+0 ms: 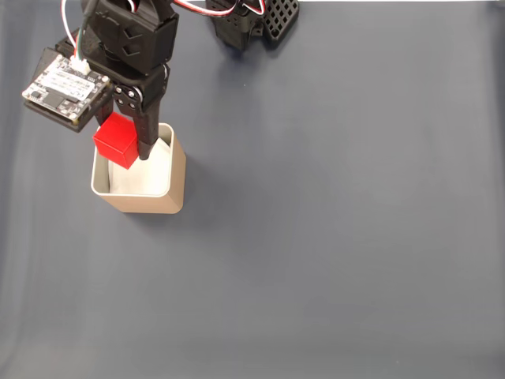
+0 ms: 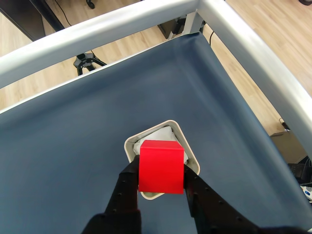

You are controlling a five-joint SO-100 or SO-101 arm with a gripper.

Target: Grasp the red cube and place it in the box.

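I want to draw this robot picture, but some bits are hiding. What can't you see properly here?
- Part of the box: in the fixed view the end effector and red cube cover its far-left corner and part of the inside.
- The box floor: in the wrist view the red cube blocks most of the opening of the box.
- The arm's upper part: cut off by the fixed view's top edge.

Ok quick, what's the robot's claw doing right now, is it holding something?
End effector: closed on the red cube, holding it over the box.
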